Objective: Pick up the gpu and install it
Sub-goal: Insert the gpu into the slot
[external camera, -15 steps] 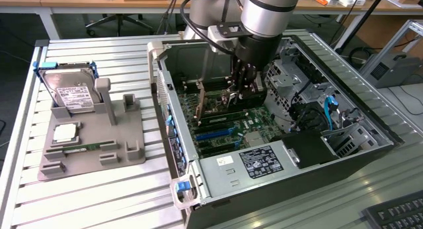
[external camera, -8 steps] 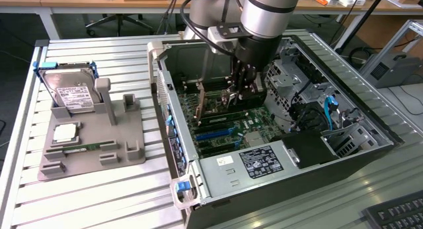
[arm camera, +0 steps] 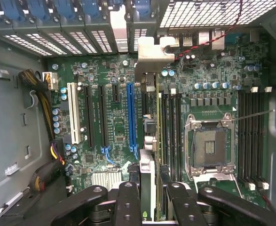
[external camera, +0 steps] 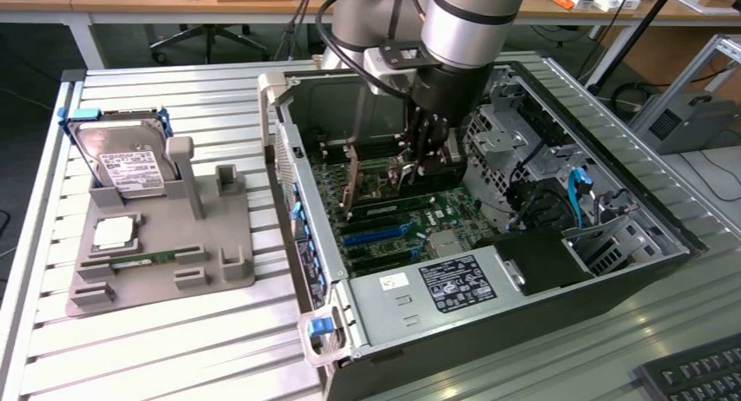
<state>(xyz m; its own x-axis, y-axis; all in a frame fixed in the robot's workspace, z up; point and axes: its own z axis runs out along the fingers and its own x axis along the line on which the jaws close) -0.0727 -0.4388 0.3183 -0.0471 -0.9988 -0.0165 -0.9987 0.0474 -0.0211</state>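
Note:
My gripper [external camera: 422,161] reaches down into the open computer case [external camera: 304,171], and its fingers are shut on the gpu [external camera: 404,180]. The card hangs upright, edge down, just over the green motherboard [external camera: 435,217]. In the wrist view the gpu [arm camera: 147,165] appears edge-on between the black fingers [arm camera: 128,200], with its silver end bracket [arm camera: 152,52] toward the case's rear slot covers. The card's edge lies beside the long blue slot [arm camera: 131,117], between it and the memory slots. Whether it touches the board I cannot tell.
A grey fixture [external camera: 220,275] at the exterior view's left holds a silver hard drive [external camera: 127,165], a processor chip [external camera: 113,233] and a RAM stick [external camera: 139,260]. Drive cages [external camera: 515,141] and the power supply [external camera: 452,284] crowd the case. A bare processor socket [arm camera: 208,146] lies near the card.

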